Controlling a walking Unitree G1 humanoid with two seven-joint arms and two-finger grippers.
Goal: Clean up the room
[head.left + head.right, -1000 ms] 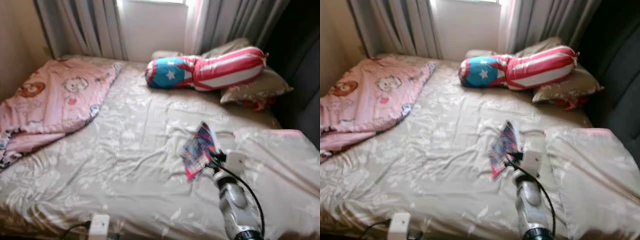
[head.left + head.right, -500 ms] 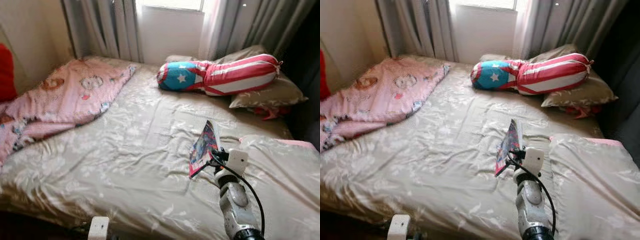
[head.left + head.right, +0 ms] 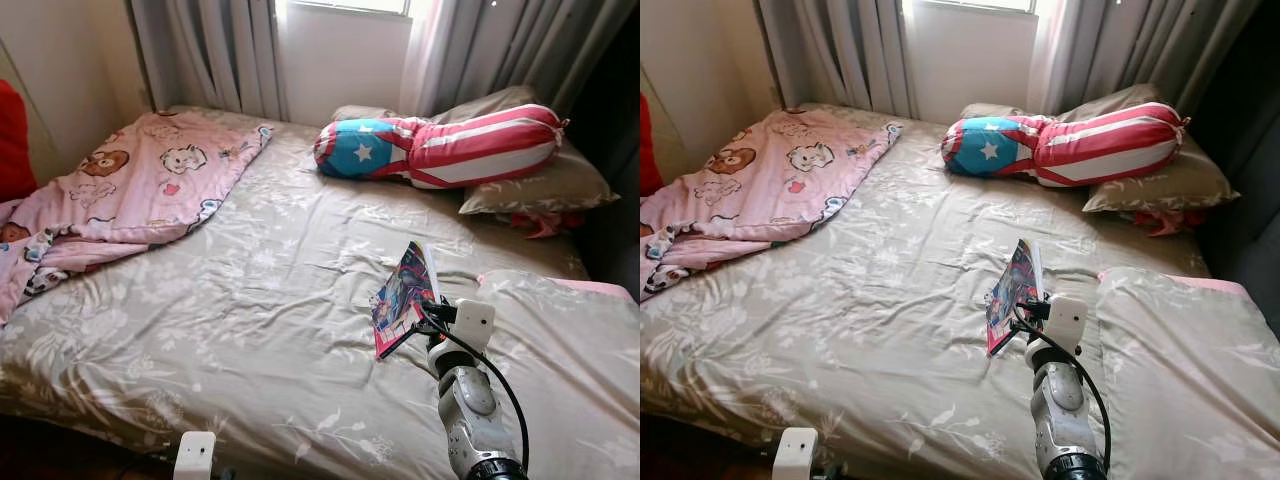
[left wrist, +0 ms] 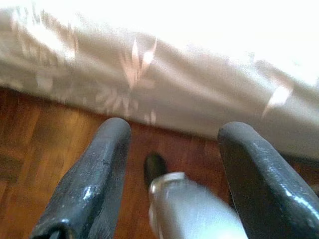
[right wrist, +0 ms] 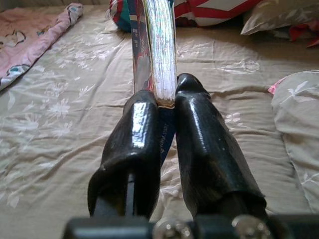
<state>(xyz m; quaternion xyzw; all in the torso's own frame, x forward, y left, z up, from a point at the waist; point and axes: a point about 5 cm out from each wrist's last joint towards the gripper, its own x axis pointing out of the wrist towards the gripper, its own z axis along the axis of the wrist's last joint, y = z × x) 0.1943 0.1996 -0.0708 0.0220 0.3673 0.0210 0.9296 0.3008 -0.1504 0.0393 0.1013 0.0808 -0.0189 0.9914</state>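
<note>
A thin colourful book stands on edge above the bed, clamped by its lower edge in my right gripper. The two black fingers press on either side of its page block. The right arm reaches out over the beige floral sheet at the bed's right half. My left gripper hangs low beside the bed, open, with wooden floor and the hanging sheet edge behind it.
A pink cartoon blanket lies bunched at the bed's left. A star-and-stripes bolster rests on beige pillows near the curtains. Another pillow lies right of the arm. A red object stands at the far left.
The camera has shifted and steadied, so more of the bed's left side and near edge shows. The book stays clamped in the right gripper, held at about the same height.
</note>
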